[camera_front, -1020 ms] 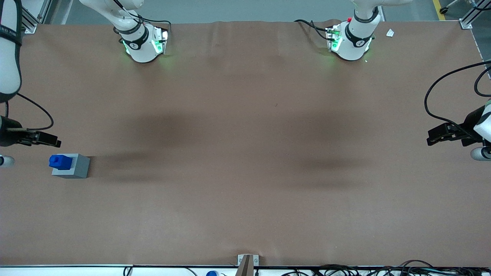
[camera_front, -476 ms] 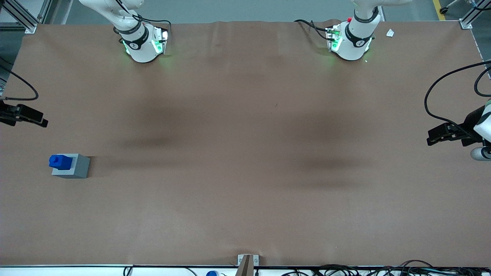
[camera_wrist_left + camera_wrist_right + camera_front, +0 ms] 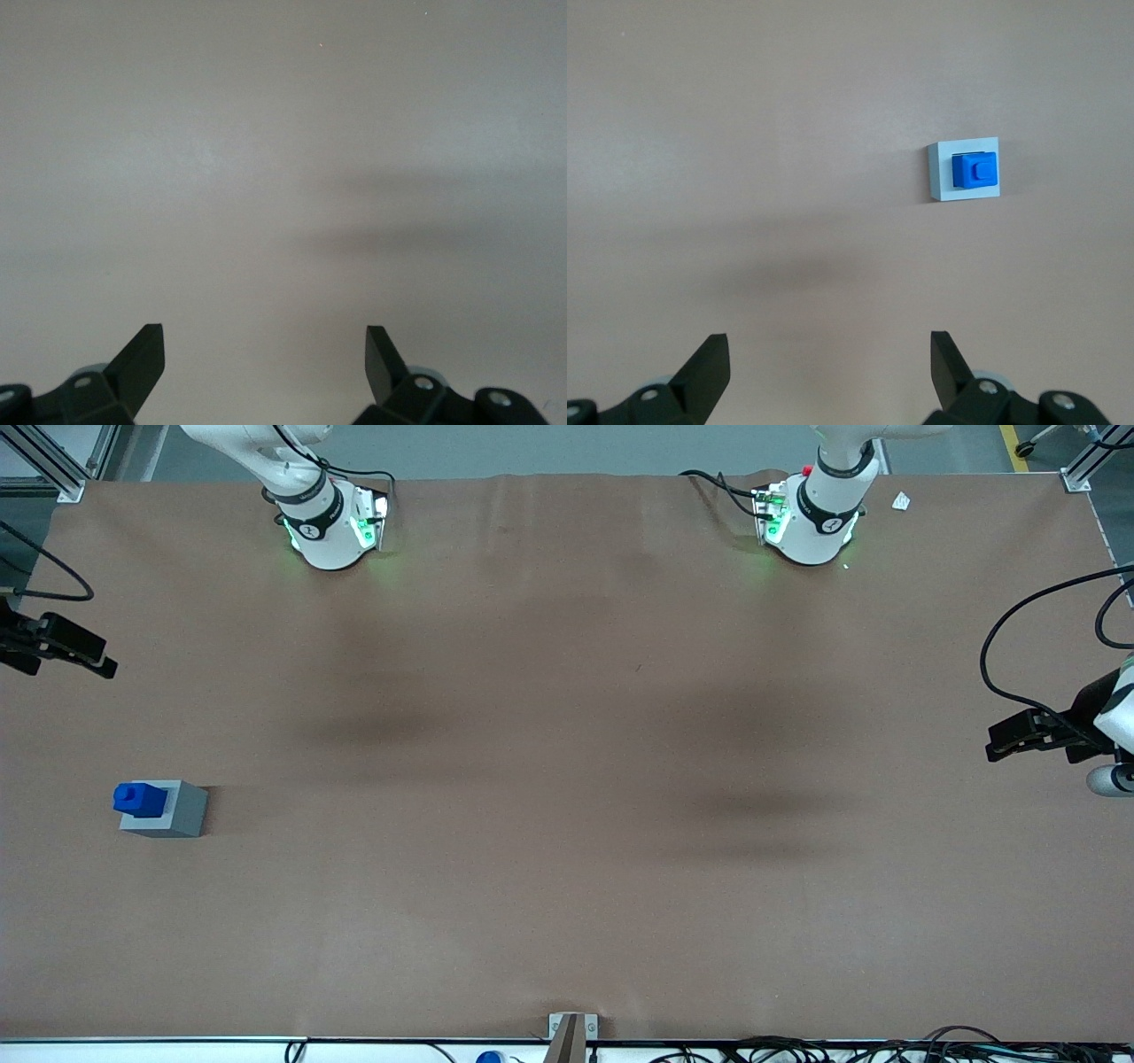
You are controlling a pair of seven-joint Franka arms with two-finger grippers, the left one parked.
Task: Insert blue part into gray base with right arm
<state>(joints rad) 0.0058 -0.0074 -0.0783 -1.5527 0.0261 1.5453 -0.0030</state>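
The blue part point(image 3: 139, 799) sits in the top of the gray base point(image 3: 168, 809) on the brown table, toward the working arm's end. Its stud faces up. Both show in the right wrist view too: blue part point(image 3: 975, 170), gray base point(image 3: 943, 179). My right gripper point(image 3: 97, 662) is at the table's edge at the working arm's end, farther from the front camera than the base and well apart from it. In the right wrist view the gripper point(image 3: 830, 359) is open and empty, high above the table.
The brown table cover point(image 3: 567, 779) spans the view. The two arm bases point(image 3: 332, 522) stand at the edge farthest from the front camera. Cables point(image 3: 797, 1050) lie along the nearest edge.
My right gripper has drawn away from the gray base, moving farther from the front camera and upward. The blue part and base have not moved.
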